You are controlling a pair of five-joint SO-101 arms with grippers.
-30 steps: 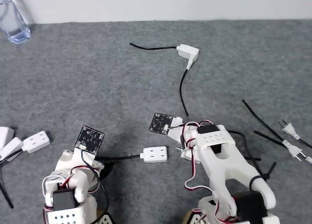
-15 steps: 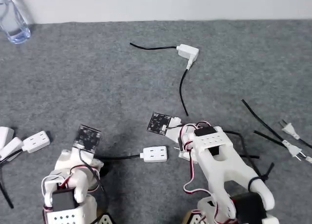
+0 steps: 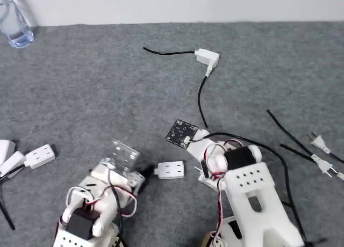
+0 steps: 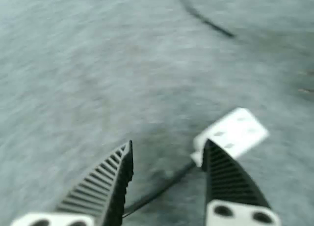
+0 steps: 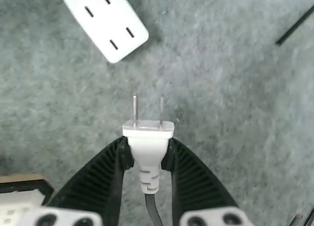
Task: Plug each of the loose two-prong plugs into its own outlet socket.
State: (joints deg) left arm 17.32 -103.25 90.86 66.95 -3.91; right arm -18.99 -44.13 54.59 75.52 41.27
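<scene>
A white outlet socket [image 3: 172, 170] lies on the grey carpet between the two arms; its black cable [image 4: 157, 191] runs off under the left arm. My left gripper [image 4: 167, 159] is open just beside this socket [image 4: 233, 135], with only the cable and carpet between its fingers. My right gripper [image 5: 147, 152] is shut on a white two-prong plug [image 5: 147, 132], whose prongs point toward the socket [image 5: 104, 22] a short way off. In the high view the right gripper [image 3: 202, 171] sits just right of the socket. Two loose plugs [image 3: 321, 153] lie at the far right.
A socket with a plug in it [image 3: 207, 58] lies farther back, its cables trailing left and toward me. More white sockets [image 3: 38, 155] rest at the left edge. A clear bottle [image 3: 13, 21] stands in the back left corner. Black cables [image 3: 285, 131] cross the right side.
The left arm has swung right, bringing its open gripper up to the middle socket. The right arm has shifted and turned slightly, still holding the plug near that socket.
</scene>
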